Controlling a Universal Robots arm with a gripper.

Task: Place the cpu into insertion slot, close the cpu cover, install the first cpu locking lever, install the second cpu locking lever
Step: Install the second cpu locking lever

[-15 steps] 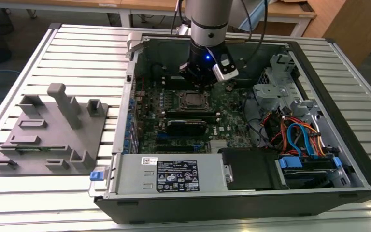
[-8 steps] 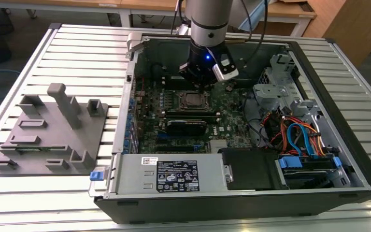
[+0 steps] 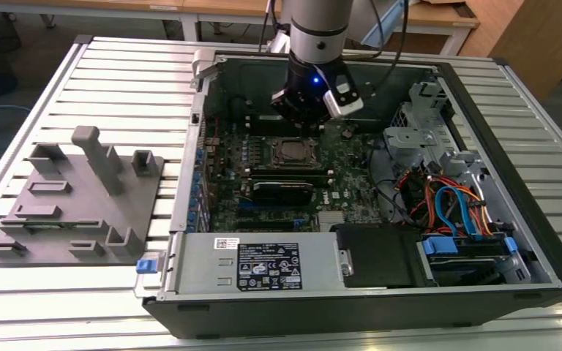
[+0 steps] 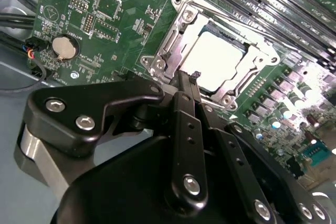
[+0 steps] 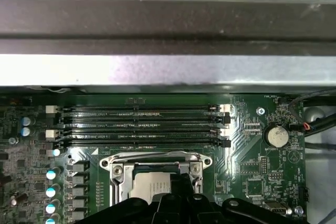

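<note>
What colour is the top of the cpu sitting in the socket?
Pale silvery-grey metal; the cpu shows best in the second wrist view.

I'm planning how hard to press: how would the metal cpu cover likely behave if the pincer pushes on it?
The cover is a thin metal frame around a large window, so it probably flexes if pushed off-centre. Its shiny surface may let the narrow pincer tip slide. It lies flat over the cpu, so it seems unlikely to tip.

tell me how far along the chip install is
The chip already sits in the socket, and the metal cover frame lies down over it. The end effector, fingers together and empty, is at the socket's edge. I cannot tell whether the locking levers are latched.
</note>
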